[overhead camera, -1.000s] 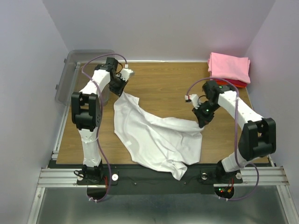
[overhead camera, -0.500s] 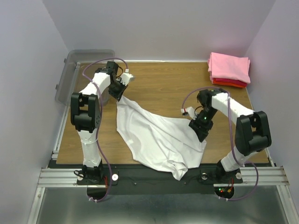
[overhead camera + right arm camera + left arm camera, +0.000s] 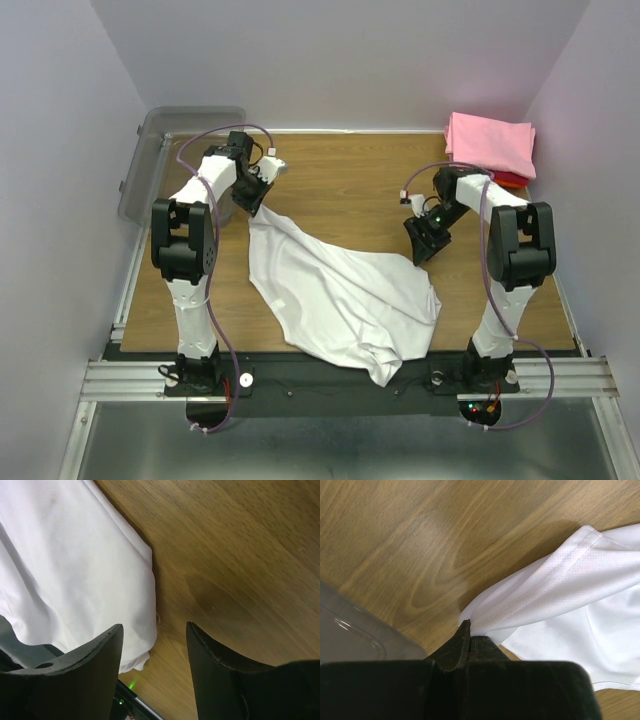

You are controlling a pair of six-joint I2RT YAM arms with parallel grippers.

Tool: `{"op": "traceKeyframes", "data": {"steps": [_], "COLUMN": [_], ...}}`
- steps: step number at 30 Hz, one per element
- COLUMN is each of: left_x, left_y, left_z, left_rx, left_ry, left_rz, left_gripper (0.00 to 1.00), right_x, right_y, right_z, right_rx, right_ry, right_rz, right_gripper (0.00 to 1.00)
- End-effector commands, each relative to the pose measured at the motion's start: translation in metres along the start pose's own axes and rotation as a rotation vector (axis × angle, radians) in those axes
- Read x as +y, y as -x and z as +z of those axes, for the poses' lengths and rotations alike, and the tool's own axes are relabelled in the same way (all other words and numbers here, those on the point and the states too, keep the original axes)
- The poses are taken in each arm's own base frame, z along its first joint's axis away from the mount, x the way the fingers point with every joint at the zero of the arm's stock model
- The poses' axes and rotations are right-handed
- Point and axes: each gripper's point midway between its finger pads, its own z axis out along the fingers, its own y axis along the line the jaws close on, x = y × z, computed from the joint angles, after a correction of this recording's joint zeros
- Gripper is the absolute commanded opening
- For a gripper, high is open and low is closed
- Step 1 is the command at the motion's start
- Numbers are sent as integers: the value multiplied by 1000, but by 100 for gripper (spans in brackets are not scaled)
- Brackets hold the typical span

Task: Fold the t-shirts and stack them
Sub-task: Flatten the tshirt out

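done: pink t-shirt point(image 3: 490, 143) folded atop red t-shirt point(image 3: 508, 180), far right corner | pending: white t-shirt point(image 3: 340, 295) rumpled mid-table, unfolded | left gripper point(image 3: 469, 630) clamps its corner | right gripper point(image 3: 154, 630) open, empty, beside it

Back-middle of the table point(image 3: 345, 170) is left bare, easily passed through. Front-middle is blanketed by the white t-shirt point(image 3: 340, 290). Back-left is blocked by the grey bin point(image 3: 180, 135), back-right by the pink t-shirt point(image 3: 490, 140) stacked on, probably, a red one point(image 3: 513, 179).
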Motion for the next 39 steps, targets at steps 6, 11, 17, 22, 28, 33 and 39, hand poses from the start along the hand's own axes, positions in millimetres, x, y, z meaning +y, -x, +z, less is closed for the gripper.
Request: {"op": "traceKeyframes", "data": {"steps": [6,11,17,22,28,33,39], "left_x": [3,5,5,4,3,3,3], "left_y": [12,15,21,23,18,16,19], "left_z": [-17,-19,-19,-19,-20,-18,-17], "left_rx": [-36,-41,-54,-59,-46,-41,-49], "left_ry": [23,32,21,17,21,18,12], "left_rz": [14,16,2,-3,2,-3,-7], "left_gripper": [0,0,0,0,0,0,0], "right_x": [11,21,69,127,175,176,162], "right_y": [10,26,54,23,-27,2,16], "right_z": [34,12,-34,2,27,20,41], "right_rx": [-31,-92,-208,-100,21,-51,-44], "right_ry": [153,161,169,91,78,24,-9], "right_rz": [103,51,-122,-287,-456,-415,-338], "right_gripper": [48,7,1,6,62,62,52]}}
